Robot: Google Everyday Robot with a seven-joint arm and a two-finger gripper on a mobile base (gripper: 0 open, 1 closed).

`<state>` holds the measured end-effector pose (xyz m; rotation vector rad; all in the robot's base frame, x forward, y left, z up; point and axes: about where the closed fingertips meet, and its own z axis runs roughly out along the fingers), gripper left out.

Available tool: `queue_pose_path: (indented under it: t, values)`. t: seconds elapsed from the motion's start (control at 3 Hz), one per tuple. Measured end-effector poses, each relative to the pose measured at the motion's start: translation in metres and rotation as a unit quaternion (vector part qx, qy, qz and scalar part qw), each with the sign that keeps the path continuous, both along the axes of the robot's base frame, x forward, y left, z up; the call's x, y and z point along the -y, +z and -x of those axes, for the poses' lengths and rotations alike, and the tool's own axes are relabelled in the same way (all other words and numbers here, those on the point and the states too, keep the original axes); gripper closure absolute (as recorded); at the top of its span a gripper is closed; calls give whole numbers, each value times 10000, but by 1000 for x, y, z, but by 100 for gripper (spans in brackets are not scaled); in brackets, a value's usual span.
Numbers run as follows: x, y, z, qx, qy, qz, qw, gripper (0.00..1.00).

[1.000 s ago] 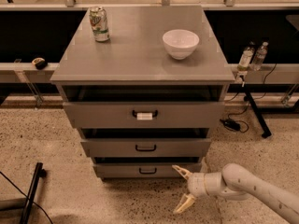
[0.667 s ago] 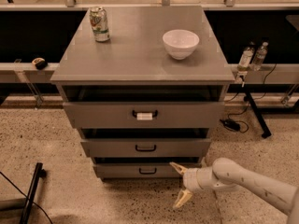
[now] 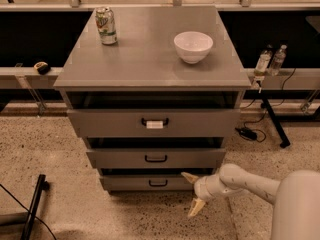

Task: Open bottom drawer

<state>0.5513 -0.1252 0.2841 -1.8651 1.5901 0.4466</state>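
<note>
My gripper (image 3: 194,193) hangs low beside the right end of the bottom drawer (image 3: 125,183). Its two fingers are spread wide, one up by the drawer front and one down toward the floor. That drawer is the cabinet's lowest and looks shut or nearly so. Its small black loop handle (image 3: 158,183) sits mid-front, apart from my gripper. I should slide across until the handle lies between my fingers, staying below the middle drawer (image 3: 200,158). Then I close firmly and pull straight out, keeping level.
</note>
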Motion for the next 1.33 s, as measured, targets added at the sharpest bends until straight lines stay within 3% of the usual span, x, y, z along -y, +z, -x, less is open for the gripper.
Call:
queue_pose_path:
  t: [0.67,1.33]
  values:
    - [32,-43,-37,-129,-41,89,9999,0]
    - [58,-71,-71,-17,-446,181,9988,0]
